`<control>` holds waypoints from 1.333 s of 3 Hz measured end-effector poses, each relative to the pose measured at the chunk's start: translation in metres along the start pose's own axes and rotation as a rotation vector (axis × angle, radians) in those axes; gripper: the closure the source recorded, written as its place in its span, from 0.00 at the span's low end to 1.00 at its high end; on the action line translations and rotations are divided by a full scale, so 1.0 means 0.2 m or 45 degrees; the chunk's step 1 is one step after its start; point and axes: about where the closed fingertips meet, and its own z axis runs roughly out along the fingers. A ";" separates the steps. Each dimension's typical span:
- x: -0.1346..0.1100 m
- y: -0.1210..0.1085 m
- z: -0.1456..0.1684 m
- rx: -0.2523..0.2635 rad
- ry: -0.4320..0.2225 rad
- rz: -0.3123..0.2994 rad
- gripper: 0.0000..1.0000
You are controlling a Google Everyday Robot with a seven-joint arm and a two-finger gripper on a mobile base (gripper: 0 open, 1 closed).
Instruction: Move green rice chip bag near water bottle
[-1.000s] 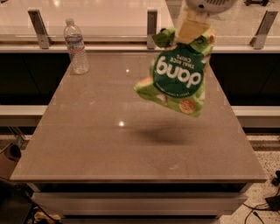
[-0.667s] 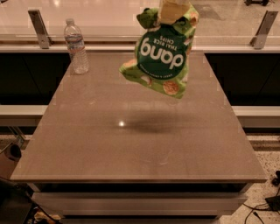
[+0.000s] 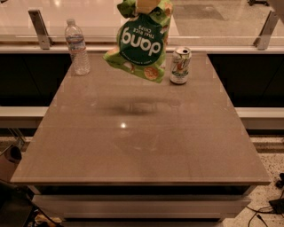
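In the camera view the chip bag [image 3: 140, 42] has swung left across the table [image 3: 133, 150] over the last second. It started over the right-hand part of the top and now hangs upside down above the far middle, clear of the surface, with its shadow [image 3: 140, 107] on the tabletop below. The gripper [image 3: 147, 5] sits at the very top edge of the frame, pinching the bag's upper fold; only its pale tip shows. That drift is the right way: the water bottle [image 3: 76, 46] stands upright at the far left corner, and the gap to it has shrunk, though the two are still apart. So I judge the carry partly done, with more leftward travel and a lowering still to come.

The move has uncovered a soda can [image 3: 180, 65], upright just right of the bag, near its lower edge. It lies behind my path, not in it. Nothing stands between bag and bottle. My worry is the bottle itself: it looks light, and a swinging bag could tip it.
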 end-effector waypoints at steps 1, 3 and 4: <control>-0.03 -0.07 0.19 -0.012 0.008 0.008 1.00; -0.14 -0.14 0.47 -0.059 0.006 -0.004 1.00; -0.21 -0.13 0.55 -0.072 -0.022 -0.022 1.00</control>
